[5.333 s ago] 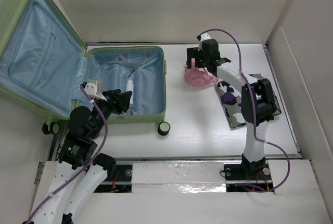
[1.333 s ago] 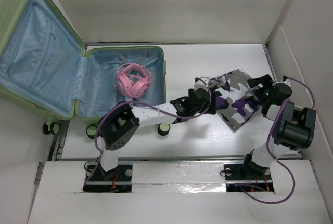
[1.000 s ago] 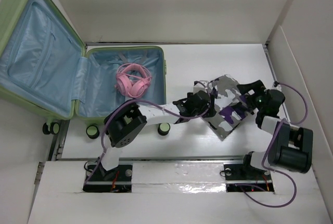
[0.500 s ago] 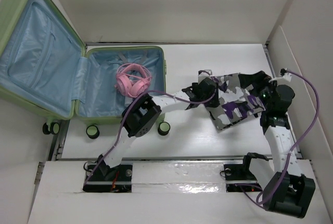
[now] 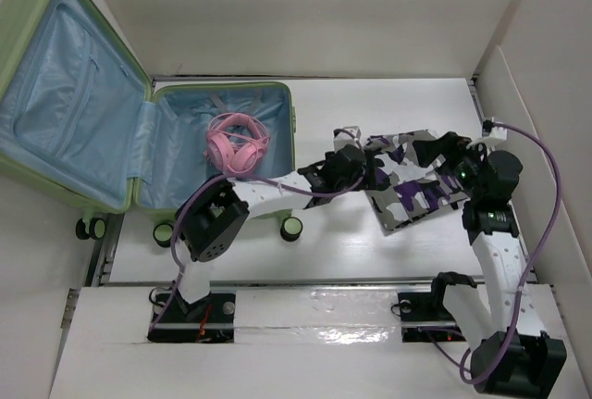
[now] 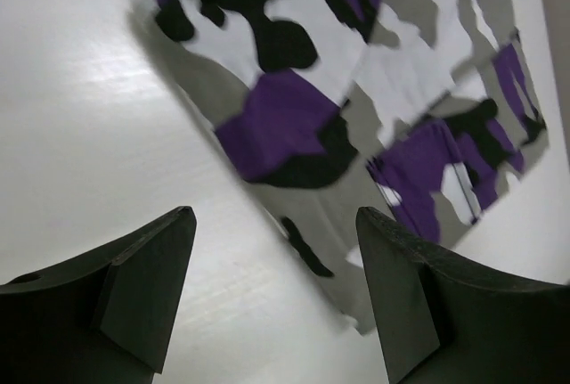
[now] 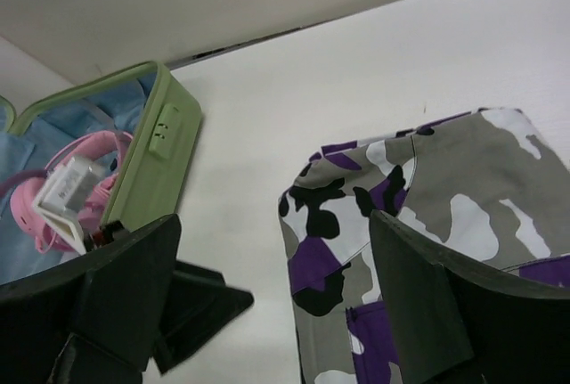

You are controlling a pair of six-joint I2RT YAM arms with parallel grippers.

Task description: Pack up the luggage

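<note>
The luggage (image 5: pixel 268 197), a light-green suitcase, lies open at the left with its lid (image 5: pixel 65 93) leaning back, and pink headphones (image 5: pixel 237 144) lie on its blue lining. A folded garment in purple, grey, black and white camouflage (image 5: pixel 407 203) lies on the table to its right. My left gripper (image 5: pixel 368 172) is open and empty at the garment's left edge; its wrist view shows the garment (image 6: pixel 356 63) just beyond the open gripper (image 6: pixel 276 290). My right gripper (image 5: pixel 430 151) is open and empty over the garment's far side (image 7: pixel 445 197).
The suitcase rim (image 7: pixel 153 148) and headphones (image 7: pixel 93 148) show in the right wrist view, with a left finger (image 7: pixel 191 304) low in front. Black caster wheels (image 5: pixel 292 228) stick out at the suitcase's near edge. White walls (image 5: pixel 518 93) close in the back and right.
The pink headphones went from the table into the suitcase. Both arms came to the camouflage garment, which was folded and shifted a little leftwards. In the last half second both arms shifted slightly.
</note>
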